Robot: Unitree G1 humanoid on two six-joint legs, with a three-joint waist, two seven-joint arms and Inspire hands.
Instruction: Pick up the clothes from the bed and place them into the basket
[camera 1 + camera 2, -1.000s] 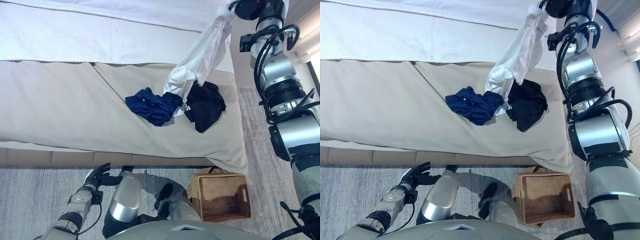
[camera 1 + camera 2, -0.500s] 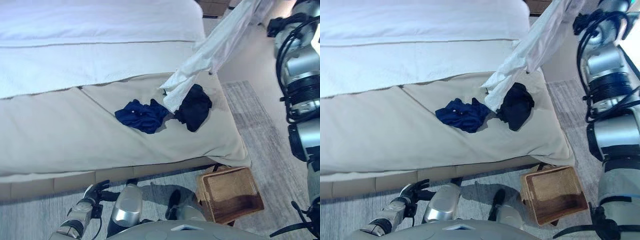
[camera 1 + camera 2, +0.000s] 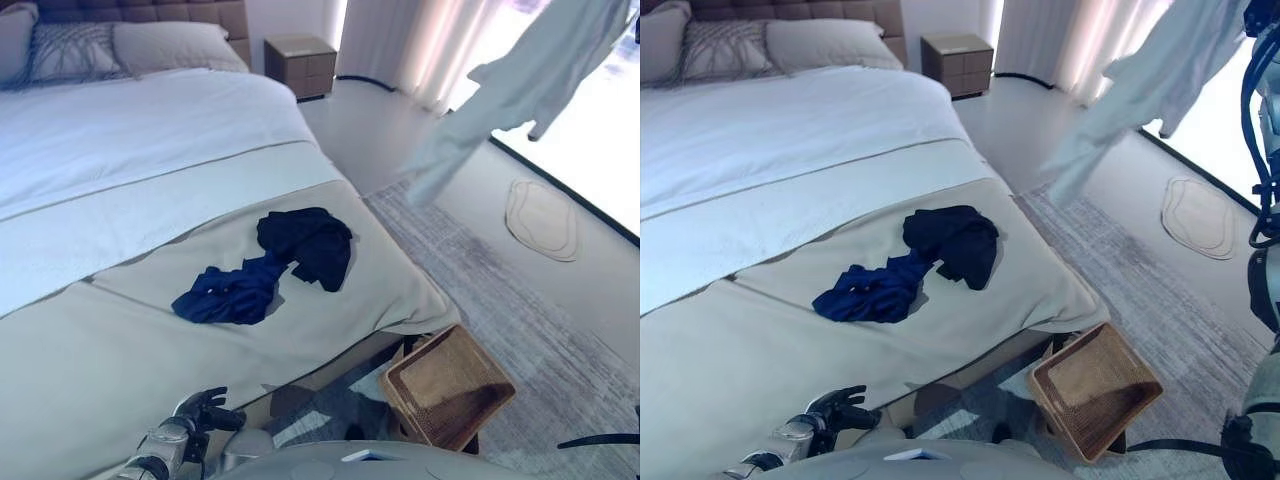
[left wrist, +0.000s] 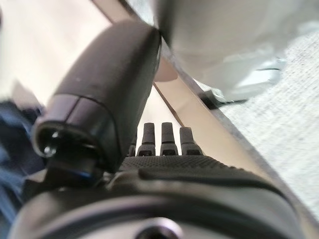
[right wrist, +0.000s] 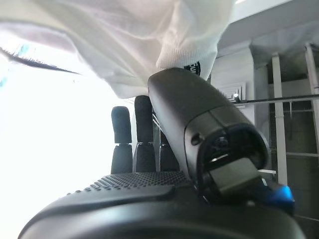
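A white garment [image 3: 520, 90] hangs in the air over the floor to the right of the bed, clear of the bedding. My right hand [image 5: 199, 114] is shut on its top edge, thumb pressing the cloth [image 5: 149, 40] against the fingers. A dark blue garment [image 3: 230, 292] and a black garment [image 3: 310, 245] lie touching on the beige cover [image 3: 120, 350] near the bed's foot. The brown wicker basket [image 3: 445, 385] stands on the floor by the bed's corner, with nothing in it. My left hand [image 3: 200, 410] hangs low beside the bed's front edge, fingers relaxed and holding nothing.
Pillows [image 3: 170, 45] and a headboard are at the far end of the bed. A nightstand [image 3: 300, 65] stands beyond it, with curtains [image 3: 420, 45] to its right. A round pale mat [image 3: 540, 218] lies on the floor, and a grey rug [image 3: 520, 300] runs beside the bed.
The view has swung round toward the room. The white garment has come fully off the bed and now hangs over the floor. The blue and black garments lie where they were.
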